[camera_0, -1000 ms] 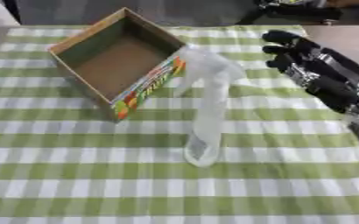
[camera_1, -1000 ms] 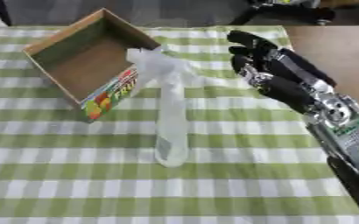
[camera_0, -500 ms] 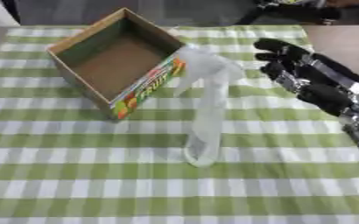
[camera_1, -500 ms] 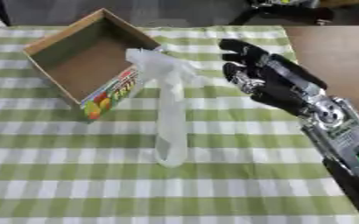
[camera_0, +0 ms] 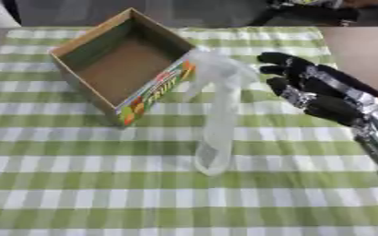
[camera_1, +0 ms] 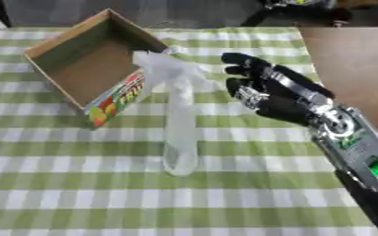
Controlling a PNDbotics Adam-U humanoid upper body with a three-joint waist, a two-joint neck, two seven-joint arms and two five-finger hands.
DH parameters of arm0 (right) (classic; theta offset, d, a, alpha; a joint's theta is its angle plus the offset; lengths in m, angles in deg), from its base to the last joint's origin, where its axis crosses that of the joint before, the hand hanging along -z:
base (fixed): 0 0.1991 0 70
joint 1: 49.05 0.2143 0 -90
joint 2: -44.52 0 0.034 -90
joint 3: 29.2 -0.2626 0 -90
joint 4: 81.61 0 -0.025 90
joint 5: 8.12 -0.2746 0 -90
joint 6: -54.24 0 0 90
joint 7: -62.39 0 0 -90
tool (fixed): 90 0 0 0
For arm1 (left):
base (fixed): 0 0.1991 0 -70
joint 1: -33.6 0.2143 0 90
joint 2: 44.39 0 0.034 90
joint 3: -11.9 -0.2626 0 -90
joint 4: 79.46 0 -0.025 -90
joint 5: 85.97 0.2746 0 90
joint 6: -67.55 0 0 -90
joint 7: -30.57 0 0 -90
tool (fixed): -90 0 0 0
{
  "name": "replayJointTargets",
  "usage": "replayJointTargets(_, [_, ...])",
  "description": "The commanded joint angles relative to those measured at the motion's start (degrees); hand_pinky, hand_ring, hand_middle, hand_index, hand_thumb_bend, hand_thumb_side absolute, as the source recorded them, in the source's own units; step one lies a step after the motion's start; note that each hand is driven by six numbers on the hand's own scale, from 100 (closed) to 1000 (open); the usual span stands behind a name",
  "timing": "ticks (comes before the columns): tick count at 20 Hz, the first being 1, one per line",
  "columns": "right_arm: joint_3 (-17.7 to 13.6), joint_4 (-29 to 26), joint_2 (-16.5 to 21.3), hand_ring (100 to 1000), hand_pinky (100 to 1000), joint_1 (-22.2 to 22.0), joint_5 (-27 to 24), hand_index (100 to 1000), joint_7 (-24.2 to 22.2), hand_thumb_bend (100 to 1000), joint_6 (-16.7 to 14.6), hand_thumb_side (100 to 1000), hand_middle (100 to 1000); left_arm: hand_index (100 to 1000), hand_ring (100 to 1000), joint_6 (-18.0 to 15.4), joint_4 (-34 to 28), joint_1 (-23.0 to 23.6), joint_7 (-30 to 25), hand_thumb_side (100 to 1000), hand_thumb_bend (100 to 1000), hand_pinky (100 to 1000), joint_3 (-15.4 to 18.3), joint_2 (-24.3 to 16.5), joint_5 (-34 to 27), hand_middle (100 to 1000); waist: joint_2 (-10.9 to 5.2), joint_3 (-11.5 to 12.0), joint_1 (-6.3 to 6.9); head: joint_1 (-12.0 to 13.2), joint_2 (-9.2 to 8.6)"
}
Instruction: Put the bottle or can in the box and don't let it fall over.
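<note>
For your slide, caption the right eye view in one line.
Black right hand reaches, fingers open, toward upright clear plastic spray bottle beside cardboard box.

Clear, smooth plastic bottle (camera_0: 216, 122); matt brown cardboard box (camera_0: 124, 64) with a glossy printed side; matt checked cloth (camera_0: 79, 193); bare wood table (camera_0: 362, 50), upper right.

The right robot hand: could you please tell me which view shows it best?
The right eye view: the black right robot hand, fingers straight, shows with its silver forearm, beside the clear plastic spray bottle. The left eye view crops the forearm at the edge.
</note>
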Motion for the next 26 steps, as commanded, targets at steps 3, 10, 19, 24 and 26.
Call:
replayJointTargets(3, [0.0, -1.3, 1.0, 1000, 952, 0.4, -0.1, 1000, -1.1, 100, -0.6, 634, 1000, 856, 846, -0.1, -0.6, -0.3, -0.2, 851, 120, 924, 0.4, -1.1, 0.4, 940, -0.66, 0.1, 0.03, 0.0, -0.76])
replayJointTargets(10, [0.7, -1.3, 0.7, 1000, 953, 0.2, 0.2, 1000, -2.9, 100, -1.6, 630, 1000, 856, 846, -0.1, -0.6, -0.3, -0.2, 852, 120, 924, 0.4, -1.0, 0.4, 941, -0.63, 0.1, -0.05, 0.2, -0.83])
replayJointTargets(19, [2.2, -1.3, 0.8, 1000, 955, 1.0, 0.3, 1000, -5.0, 100, -3.0, 624, 1000, 855, 846, 0.0, -0.6, -0.3, -0.3, 852, 120, 924, 0.3, -1.0, 0.4, 941, -0.74, 0.2, -0.07, 0.2, -0.87])
replayJointTargets(24, [2.6, -1.3, 0.7, 1000, 955, 1.4, 0.3, 1000, -5.8, 100, -2.9, 624, 1000, 856, 846, 0.0, -0.6, -0.3, -0.4, 852, 120, 925, 0.3, -0.9, 0.4, 941, -0.73, 0.3, -0.15, 0.2, -0.86])
replayJointTargets(26, [2.9, -1.3, 0.6, 1000, 956, 1.6, 0.3, 1000, -6.1, 100, -2.8, 624, 1000, 856, 846, 0.0, -0.6, -0.3, -0.4, 853, 120, 925, 0.2, -0.9, 0.4, 941, -0.72, 0.3, -0.16, 0.2, -0.84])
